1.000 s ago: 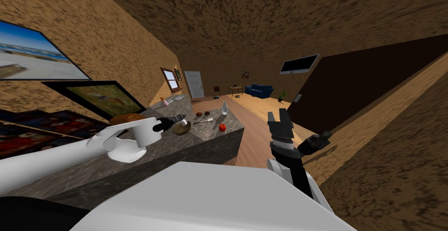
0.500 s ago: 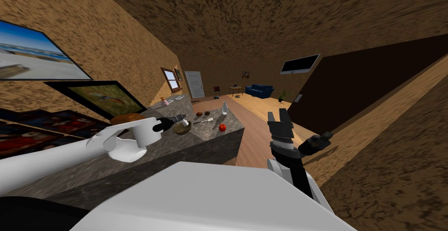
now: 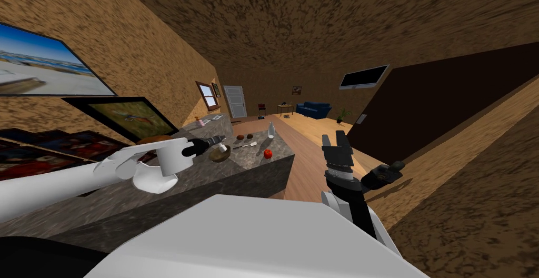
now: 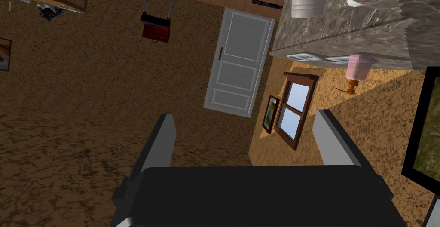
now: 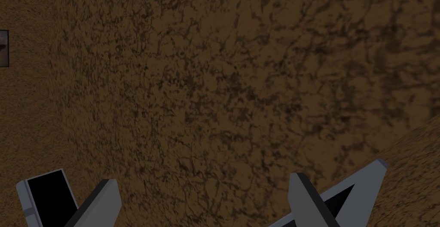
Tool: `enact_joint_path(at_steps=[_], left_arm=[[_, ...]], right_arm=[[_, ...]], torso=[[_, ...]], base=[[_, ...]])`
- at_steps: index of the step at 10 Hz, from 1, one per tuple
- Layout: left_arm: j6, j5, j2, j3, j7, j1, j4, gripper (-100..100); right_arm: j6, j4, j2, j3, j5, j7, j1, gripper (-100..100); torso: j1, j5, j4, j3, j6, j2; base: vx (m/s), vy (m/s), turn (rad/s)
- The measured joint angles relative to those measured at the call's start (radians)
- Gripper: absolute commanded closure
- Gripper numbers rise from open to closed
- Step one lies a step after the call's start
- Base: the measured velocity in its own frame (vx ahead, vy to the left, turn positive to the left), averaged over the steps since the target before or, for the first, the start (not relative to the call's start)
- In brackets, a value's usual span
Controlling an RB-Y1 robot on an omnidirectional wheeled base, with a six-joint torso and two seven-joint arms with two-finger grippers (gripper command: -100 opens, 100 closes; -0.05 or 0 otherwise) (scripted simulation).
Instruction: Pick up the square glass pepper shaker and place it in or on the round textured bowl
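Two thin fingers of the left gripper (image 3: 216,141) are standing spread and empty above the grey marbled counter (image 3: 263,172). Just past their tips, the small white pepper shaker (image 3: 223,147) is sitting at the rim of the round brown bowl (image 3: 218,155). The right gripper (image 3: 335,137) is hanging spread too, well apart, off the counter's end.

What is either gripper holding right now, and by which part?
Nothing is held. The left gripper stands open and empty, and the right gripper is open and empty too.
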Motion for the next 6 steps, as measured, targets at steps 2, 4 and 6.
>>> enact_joint_path(at_steps=[2,4,6], left_arm=[[0.034,0.039,0.045,0.038,0.021,0.009,-0.054,-100],[0.052,0.039,0.046,0.018,0.027,-0.017,-0.066,-100],[0.053,0.039,0.045,0.016,0.026,-0.019,-0.067,-100]], right_arm=[[0.000,0.000,0.000,0.000,0.000,0.000,0.000,0],[0.000,0.000,0.000,0.000,0.000,0.000,0.000,0],[0.000,0.000,0.000,0.000,0.000,0.000,0.000,0]], torso=[[0.001,0.000,0.000,0.000,0.000,0.001],[0.002,0.001,0.000,0.000,0.000,0.001],[0.002,0.001,0.000,0.000,0.000,0.001]], base=[[0.000,0.000,0.000],[0.003,-0.004,0.012],[-0.001,0.002,-0.005]])
